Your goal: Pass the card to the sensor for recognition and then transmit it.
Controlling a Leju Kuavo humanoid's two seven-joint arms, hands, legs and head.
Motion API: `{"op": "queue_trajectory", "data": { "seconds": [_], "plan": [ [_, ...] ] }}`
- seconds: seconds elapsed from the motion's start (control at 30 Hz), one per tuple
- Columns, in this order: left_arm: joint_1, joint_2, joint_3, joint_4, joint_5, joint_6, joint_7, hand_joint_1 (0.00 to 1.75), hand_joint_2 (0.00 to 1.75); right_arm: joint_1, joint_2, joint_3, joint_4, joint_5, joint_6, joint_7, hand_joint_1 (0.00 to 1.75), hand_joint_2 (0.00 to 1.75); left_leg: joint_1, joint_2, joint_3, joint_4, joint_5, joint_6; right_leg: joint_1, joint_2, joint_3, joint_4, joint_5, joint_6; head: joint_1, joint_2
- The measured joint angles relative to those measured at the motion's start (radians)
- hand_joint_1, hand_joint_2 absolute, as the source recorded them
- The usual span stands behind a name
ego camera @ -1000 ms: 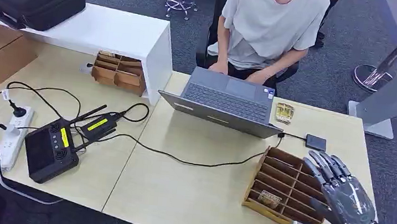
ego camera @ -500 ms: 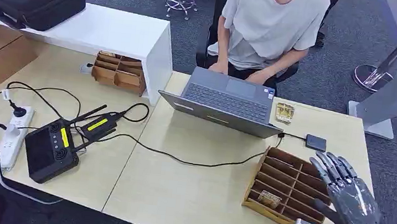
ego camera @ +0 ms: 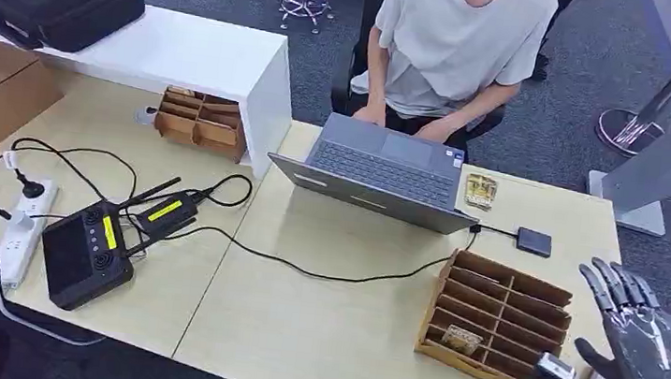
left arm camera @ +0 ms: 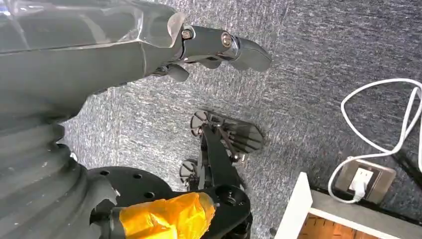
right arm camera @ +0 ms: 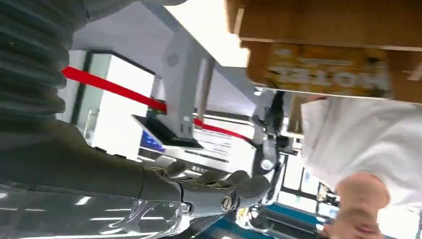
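Overhead, a person (ego camera: 455, 42) sits at a laptop (ego camera: 381, 171) on the worktop (ego camera: 317, 329); the card (ego camera: 461, 338) lies in a wooden divider tray (ego camera: 497, 321); the right robot hand (ego camera: 641, 335) hovers beside it, fingers spread, empty; left wrist view: the left robot hand (left arm camera: 149, 47) hangs over carpet (left arm camera: 308, 59), empty.

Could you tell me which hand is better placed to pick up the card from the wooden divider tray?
The right hand: it hovers open beside the wooden divider tray holding the card. The left hand hangs down over the carpet.
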Motion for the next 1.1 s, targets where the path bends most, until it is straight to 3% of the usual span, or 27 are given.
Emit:
{"op": "queue_trajectory", "data": {
  "seconds": [0.23,0.47,0.67,1.1],
  "plan": [
    [0.000,0.000,0.000,0.000,0.001,-0.002,0.000,0.00,1.75,0.018,-0.002,-0.034,0.021,-0.006,-0.004,-0.005,0.00,1.75,0.000,0.000,0.000,0.000,0.000,0.000,0.000,0.000,0.000,0.000,0.000,0.000,0.000,0.000],
    [0.000,0.000,0.000,0.000,-0.001,-0.002,0.000,0.00,1.75,0.029,0.005,-0.046,0.023,-0.014,-0.003,-0.075,0.00,1.75,0.000,0.000,0.000,0.000,0.000,0.000,0.000,0.000,0.000,0.000,0.000,0.000,0.000,0.000],
    [-0.001,0.000,-0.003,0.000,-0.008,-0.003,0.000,0.00,1.75,0.019,0.042,-0.027,0.000,-0.006,0.000,-0.102,0.00,1.75,0.000,0.000,0.000,0.000,0.000,0.000,0.000,0.000,0.000,0.000,0.000,0.000,0.000,0.000],
    [-0.003,-0.001,-0.003,0.000,-0.013,-0.003,0.008,0.00,1.75,-0.018,0.090,0.029,-0.048,-0.012,0.003,-0.095,0.00,1.75,0.000,0.000,0.000,0.000,0.000,0.000,0.000,0.000,0.000,0.000,0.000,0.000,0.000,0.000]
  ]
}}
